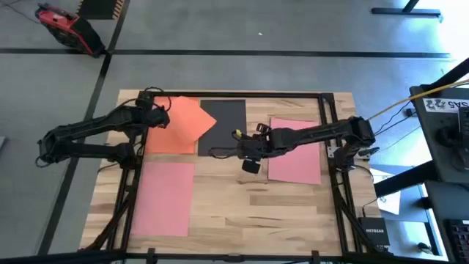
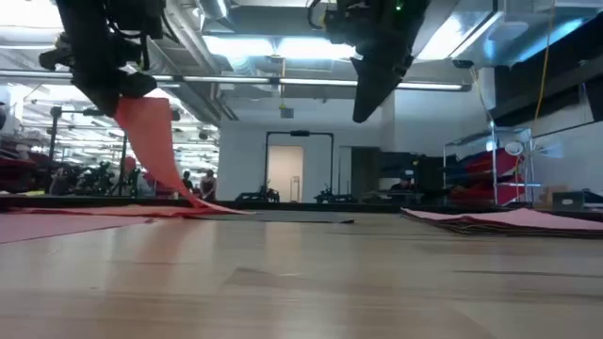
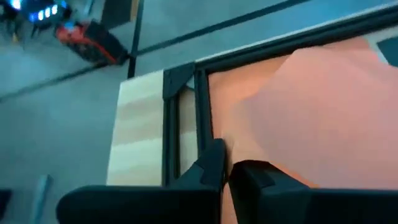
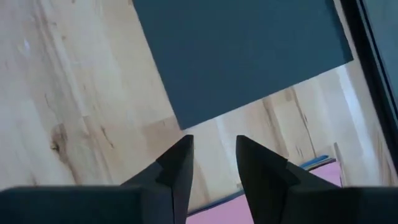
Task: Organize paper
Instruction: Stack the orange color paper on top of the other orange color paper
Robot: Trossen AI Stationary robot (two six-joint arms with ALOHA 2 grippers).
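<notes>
My left gripper (image 1: 156,115) is raised over the table's far left, shut on an orange sheet of paper (image 1: 187,119). That sheet slopes down from the gripper onto a second orange sheet (image 1: 168,143) lying flat. A black sheet (image 1: 226,121) lies beside them at the far middle. One pink sheet (image 1: 297,150) lies flat at the right, another (image 1: 165,198) at the near left. My right gripper (image 1: 251,160) hovers open above bare wood between the black sheet and the right pink sheet, holding nothing. My left gripper pinches the orange sheet between its two fingers at its edge (image 3: 239,155) on the table's left side. The held end is lifted. The sheet hangs slanting below the fingers (image 2: 151,132), and its lower end (image 2: 203,202) rests on the paper on the table.
A dark metal frame (image 1: 326,110) runs along the table's far, left and right sides. A thin blue edge (image 4: 314,162) shows beside the right pink sheet. Bare wood (image 1: 256,205) lies at the near middle and near right.
</notes>
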